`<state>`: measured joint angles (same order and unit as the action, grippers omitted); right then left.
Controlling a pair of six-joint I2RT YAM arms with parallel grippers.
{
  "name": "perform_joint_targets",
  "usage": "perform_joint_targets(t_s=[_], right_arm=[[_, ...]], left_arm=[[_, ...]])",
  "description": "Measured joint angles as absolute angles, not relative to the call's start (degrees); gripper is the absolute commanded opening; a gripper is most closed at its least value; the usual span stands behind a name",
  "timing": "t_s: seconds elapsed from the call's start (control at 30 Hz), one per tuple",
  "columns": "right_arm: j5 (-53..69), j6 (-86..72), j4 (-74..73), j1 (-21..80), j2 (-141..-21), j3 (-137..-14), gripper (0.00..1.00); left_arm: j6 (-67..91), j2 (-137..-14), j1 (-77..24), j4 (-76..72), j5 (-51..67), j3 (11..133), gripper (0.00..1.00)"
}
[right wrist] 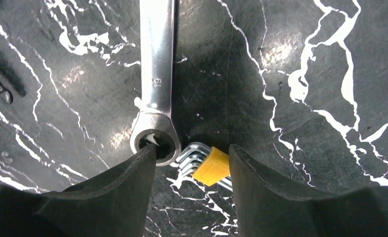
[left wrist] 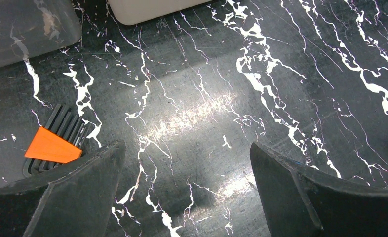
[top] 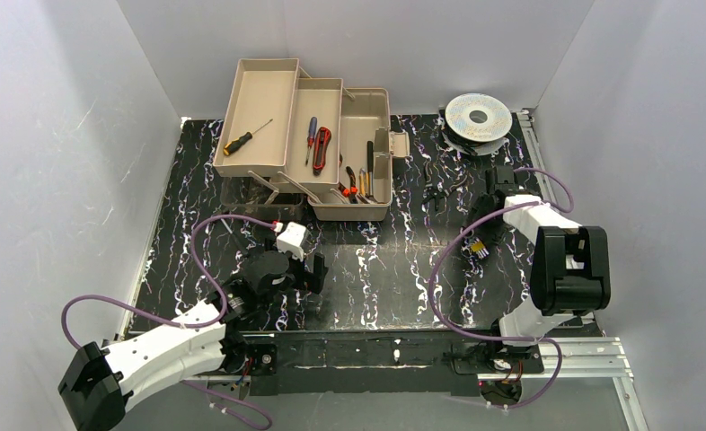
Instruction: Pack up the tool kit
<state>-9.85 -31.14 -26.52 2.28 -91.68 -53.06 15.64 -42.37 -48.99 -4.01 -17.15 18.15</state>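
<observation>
Beige plastic toolbox (top: 349, 211) stands open at the far side of the table (top: 385, 269), its trays folded out, with a screwdriver (top: 246, 137) lying in the leftmost one. My left gripper (left wrist: 186, 147) hangs released, jaws wide over bare tabletop, with an orange hex key set (left wrist: 51, 145) just beside its left finger. My right gripper (right wrist: 192, 150) straddles a yellow hex key set (right wrist: 211, 167) next to a silver wrench (right wrist: 157, 64). I cannot tell whether it actually pinches the set.
</observation>
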Motion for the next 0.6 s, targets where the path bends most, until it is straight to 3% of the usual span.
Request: perform_joint_targets(t_s=[0.6], right_arm=[[-2.94, -33.34, -27.07, 3.51, -92.75, -56.9, 0.64]], left_arm=[[15.66, -41.74, -48.99, -3.97, -17.17, 18.15, 0.98]])
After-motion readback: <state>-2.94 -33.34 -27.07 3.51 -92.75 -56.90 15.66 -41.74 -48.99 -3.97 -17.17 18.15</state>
